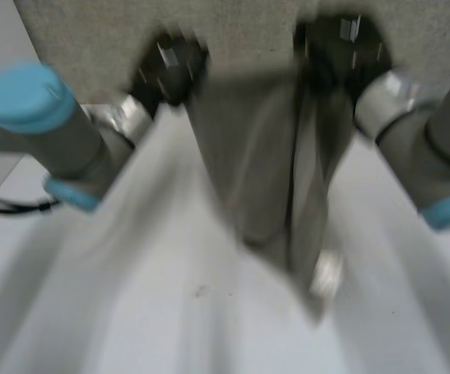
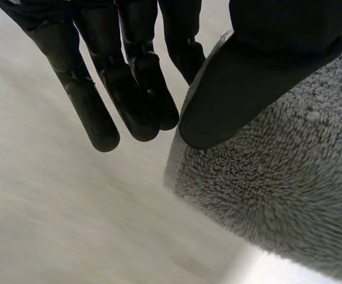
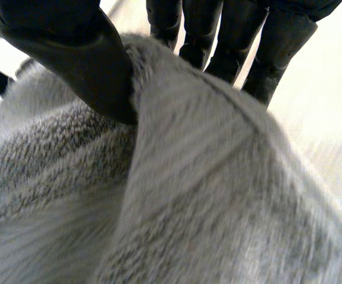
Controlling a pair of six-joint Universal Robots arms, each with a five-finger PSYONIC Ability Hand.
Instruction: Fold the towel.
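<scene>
We record towel (image 2: 277,195), grey terry cloth, rough looped pile, matt, left hand (image 2: 248,89), black plastic as we read it, fingers (image 2: 94,115) faintly glossy, table (image 1: 209,331), white, smooth, matt, arm cap (image 1: 26,97), light-blue, smooth

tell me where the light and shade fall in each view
Head view: the hanging towel reads dark against the bright white table. Left wrist view: the left hand is black, with faint highlights on the fingers. Right wrist view: towel folds darken under the right hand.

The towel (image 3: 189,195) was plain grey, unpatterned; left hand (image 2: 123,89) and right hand (image 3: 70,53) were black; table (image 1: 170,312) white.
</scene>
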